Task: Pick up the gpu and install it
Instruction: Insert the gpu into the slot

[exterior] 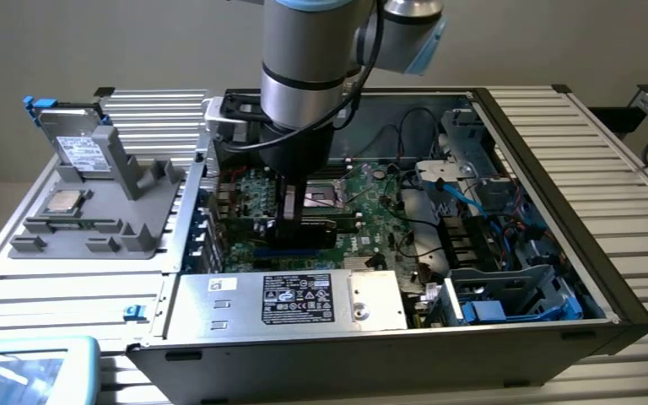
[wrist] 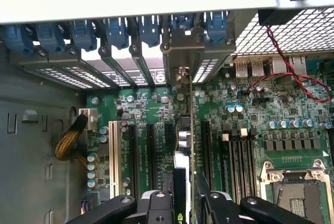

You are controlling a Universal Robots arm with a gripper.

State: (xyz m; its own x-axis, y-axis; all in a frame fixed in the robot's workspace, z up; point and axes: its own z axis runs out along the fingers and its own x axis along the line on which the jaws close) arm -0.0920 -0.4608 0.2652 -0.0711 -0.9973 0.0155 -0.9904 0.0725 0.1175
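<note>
the gpu (wrist: 183, 138) stands edge-on inside the computer case (exterior: 358, 367), clamped by the gripper (wrist: 186, 209), whose fingers are drawn in narrow on it. its silver bracket (wrist: 181, 75) sits at the rear slot openings beneath the blue clips (wrist: 148, 28), with the card lined up among the expansion slots (wrist: 151, 151) of the motherboard (wrist: 250, 114). pickup looks done; whether it is fully seated i cannot tell.

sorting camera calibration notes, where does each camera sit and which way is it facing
Exterior view: off the arm, high over the open computer case, looking down into it; the arm reaches in.
Wrist view: on the wrist, looking past the fingers, shut on the gpu, toward the slot covers.
Shared: the motherboard and the gpu.
</note>
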